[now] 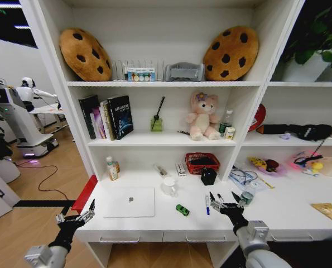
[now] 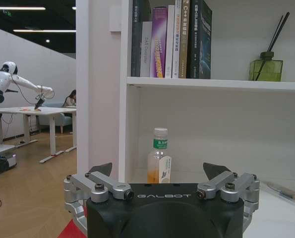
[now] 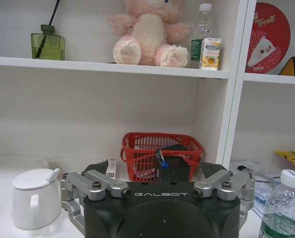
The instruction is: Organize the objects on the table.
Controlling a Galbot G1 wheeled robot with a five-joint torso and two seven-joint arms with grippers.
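Loose stuff sits along the front half of the table (image 1: 299, 209): laptop (image 1: 129, 201) lies flat and closed toward the robot's left, green car (image 1: 182, 210) just right of it, blue pen (image 1: 207, 204) next, then a black pen (image 1: 220, 197) and the plastic bottle right by the right gripper (image 1: 221, 202). Nothing's been sorted yet imo, everything's scattered w/ gaps between.

Right gripper hovers over the front edge btw the pens and the bottle, fingers spread wide, holding nothing. Prob lined up there bc that's the densest cluster of small bits, so a first grab is close.

Left gripper (image 1: 76, 215) hangs off the table's left corner, near the laptop's edge, also wide open and empty. Looks like it's just waiting.

Mug (image 1: 168, 186) and red basket (image 1: 202, 162) sit further back under the shelf; the basket seems like a decent drop spot.
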